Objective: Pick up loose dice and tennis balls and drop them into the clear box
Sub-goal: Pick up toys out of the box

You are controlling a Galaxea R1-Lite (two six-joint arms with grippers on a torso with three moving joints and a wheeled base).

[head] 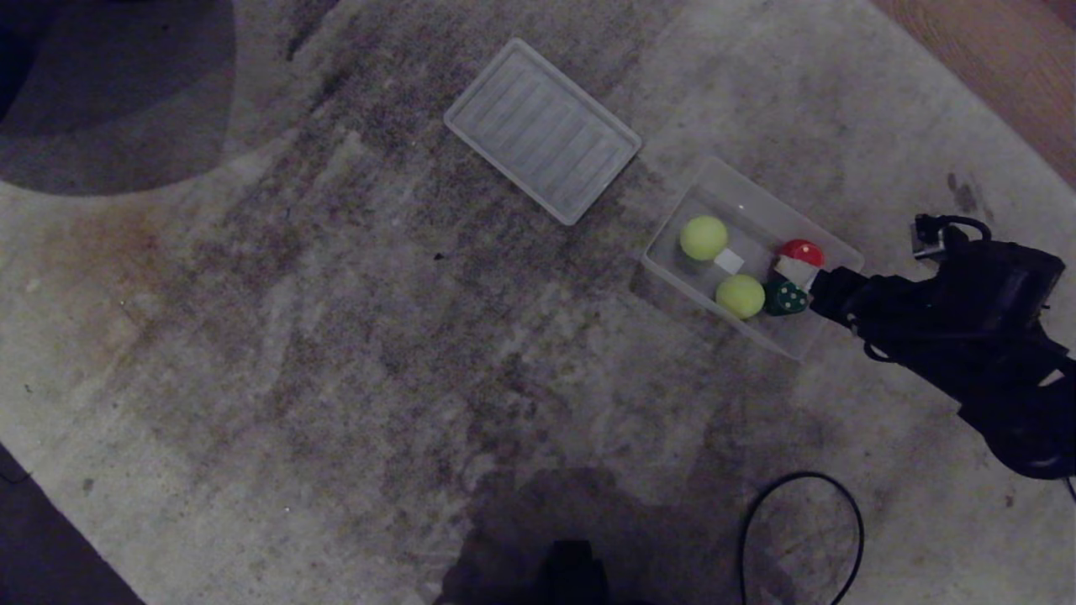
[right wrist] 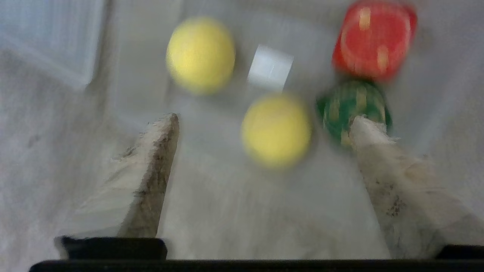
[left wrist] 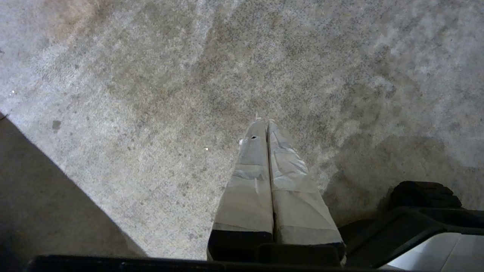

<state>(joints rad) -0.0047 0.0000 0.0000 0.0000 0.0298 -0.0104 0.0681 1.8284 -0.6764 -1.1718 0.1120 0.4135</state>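
Note:
The clear box lies on the carpet at the right. Inside it are two tennis balls, a red die and a green die. My right gripper hovers over the box's near right end, open, with nothing between its fingers. In the right wrist view the gripper spans the nearer tennis ball from above, and one fingertip overlaps the green die. The red die and the other ball lie beyond. My left gripper is shut and parked over bare carpet.
The flat ribbed clear lid lies on the carpet up and left of the box. A black cable loop sits near the bottom right. Wooden floor shows past the carpet's top right edge. A white label marks the box floor.

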